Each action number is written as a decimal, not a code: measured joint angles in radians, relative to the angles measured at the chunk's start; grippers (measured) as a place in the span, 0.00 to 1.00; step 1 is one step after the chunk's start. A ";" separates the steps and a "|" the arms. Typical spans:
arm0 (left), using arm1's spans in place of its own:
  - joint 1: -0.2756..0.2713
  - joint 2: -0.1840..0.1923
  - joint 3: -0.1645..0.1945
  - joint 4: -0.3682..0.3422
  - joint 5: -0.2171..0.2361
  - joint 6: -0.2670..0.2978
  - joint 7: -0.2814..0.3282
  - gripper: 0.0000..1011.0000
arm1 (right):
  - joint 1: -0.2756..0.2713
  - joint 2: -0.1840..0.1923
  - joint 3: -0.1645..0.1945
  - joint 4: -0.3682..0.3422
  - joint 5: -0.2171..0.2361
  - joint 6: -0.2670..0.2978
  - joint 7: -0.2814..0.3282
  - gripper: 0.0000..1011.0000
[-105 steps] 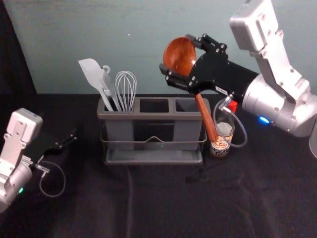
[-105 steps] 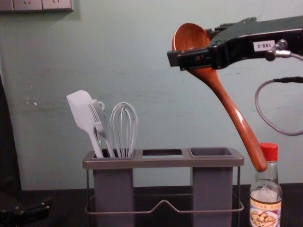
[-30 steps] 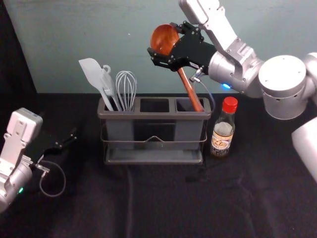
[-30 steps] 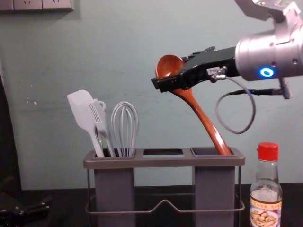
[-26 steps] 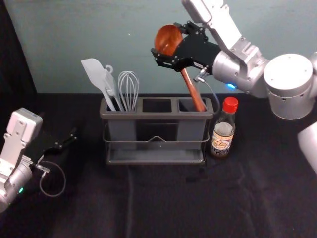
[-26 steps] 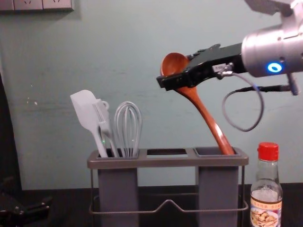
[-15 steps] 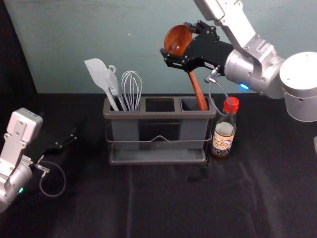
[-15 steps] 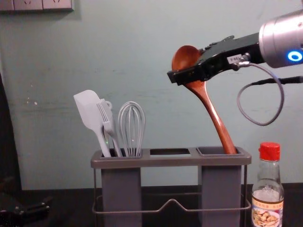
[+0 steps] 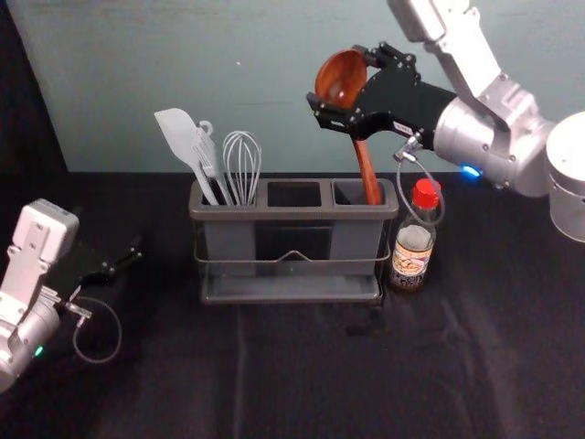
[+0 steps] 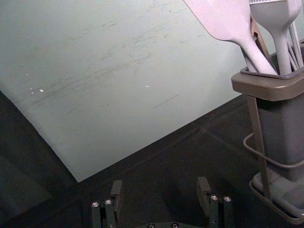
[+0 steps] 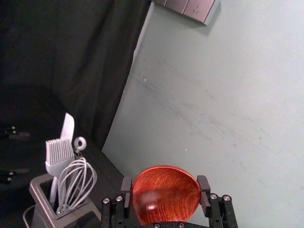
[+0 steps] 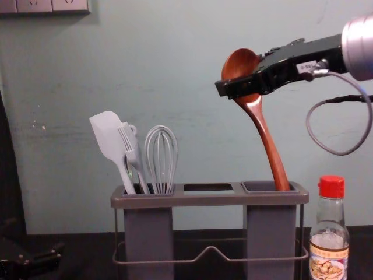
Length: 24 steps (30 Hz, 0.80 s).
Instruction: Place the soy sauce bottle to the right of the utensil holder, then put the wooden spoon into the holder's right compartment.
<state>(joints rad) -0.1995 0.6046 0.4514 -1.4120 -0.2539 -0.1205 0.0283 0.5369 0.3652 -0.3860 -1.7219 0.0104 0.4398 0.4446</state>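
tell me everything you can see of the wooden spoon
The wooden spoon is glossy reddish-brown, with grain visible in its deep, rounded bowl and a long, gently curved handle. The right arm's tool grips it at the bowl, one finger on each side. It leans slightly, bowl up, above the utensil holder, its handle end inside the mouth of the right compartment; how deep is hidden.

A white spatula point(image 12: 108, 135), a pale brush point(image 12: 133, 155) and a whisk point(image 12: 161, 157) stand close together, the whisk rightmost. Behind is a scuffed wall point(image 12: 198, 116), with what look like sockets point(image 12: 35, 6) high at left. Black cloth point(image 9: 311, 375) spreads below; a dark curtain point(image 11: 80, 47) hangs beside the wall.
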 joint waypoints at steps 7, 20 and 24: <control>0.000 0.000 0.000 0.000 0.000 0.000 0.000 1.00 | -0.053 0.009 0.032 -0.030 0.033 -0.038 -0.022 0.83; 0.000 0.000 0.000 0.000 0.000 0.000 0.000 1.00 | -0.103 -0.011 0.052 0.025 0.074 -0.154 -0.068 0.83; 0.000 0.000 0.000 0.000 0.000 0.000 0.000 1.00 | -0.100 -0.020 0.044 0.045 0.075 -0.173 -0.074 0.83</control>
<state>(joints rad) -0.1995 0.6046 0.4514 -1.4120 -0.2539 -0.1205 0.0283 0.4373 0.3452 -0.3418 -1.6766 0.0857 0.2669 0.3707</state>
